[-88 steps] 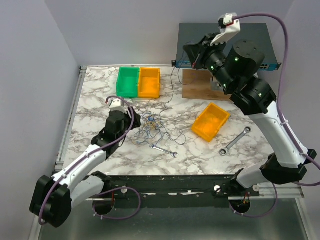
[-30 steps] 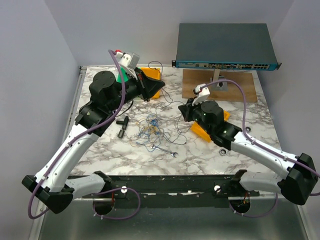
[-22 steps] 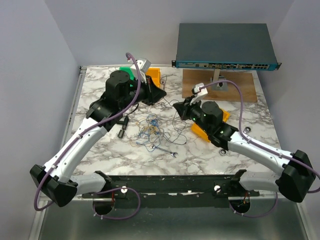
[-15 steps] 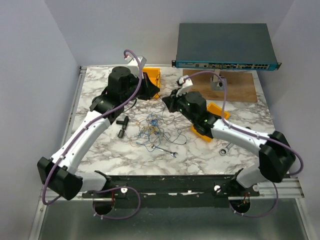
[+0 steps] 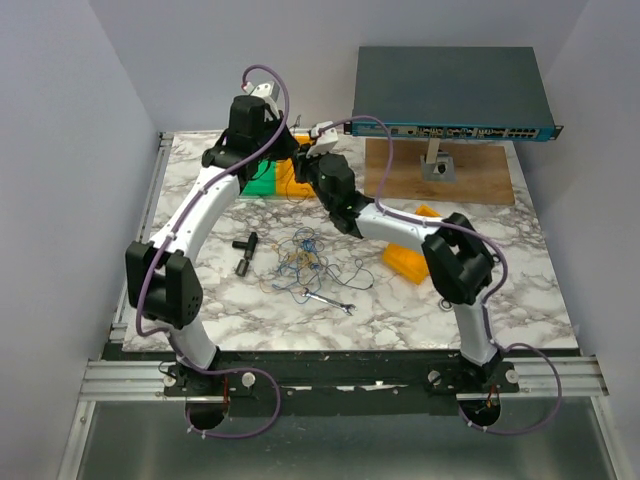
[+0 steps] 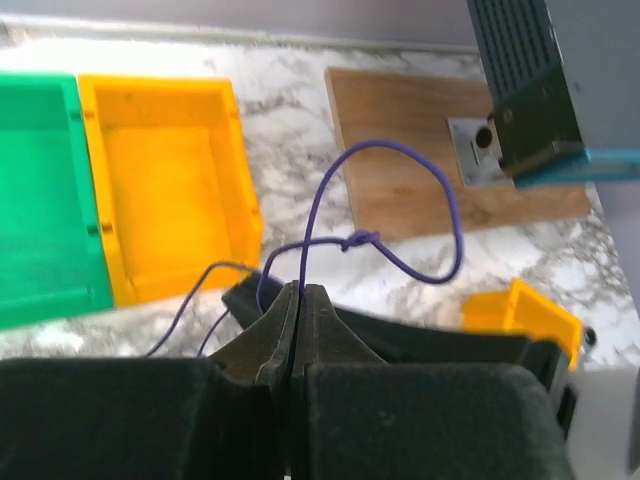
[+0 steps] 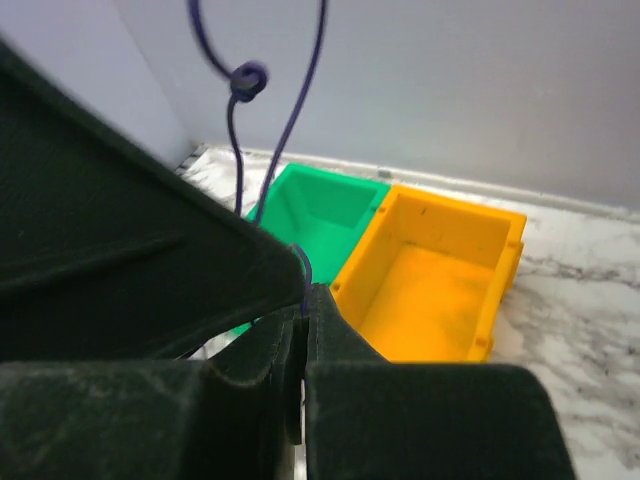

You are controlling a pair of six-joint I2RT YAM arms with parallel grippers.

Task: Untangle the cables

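The cables lie in a loose tangle of blue, yellow-orange and black wire in the middle of the marble table. One thin blue cable is lifted out of it and arcs in a loop with a small knot. My left gripper is shut on this blue cable. My right gripper is shut on the same blue cable, just below its knot. In the top view the left gripper and right gripper meet tip to tip above the bins at the back.
A green bin and an orange bin stand side by side under the grippers. Another orange bin sits at the right. A wrench and a black T-shaped part lie near the tangle. A network switch stands over a wooden board.
Both arms have swung toward the back of the table. The right gripper has moved left and back from the centre, and the two grippers now meet over the bins.
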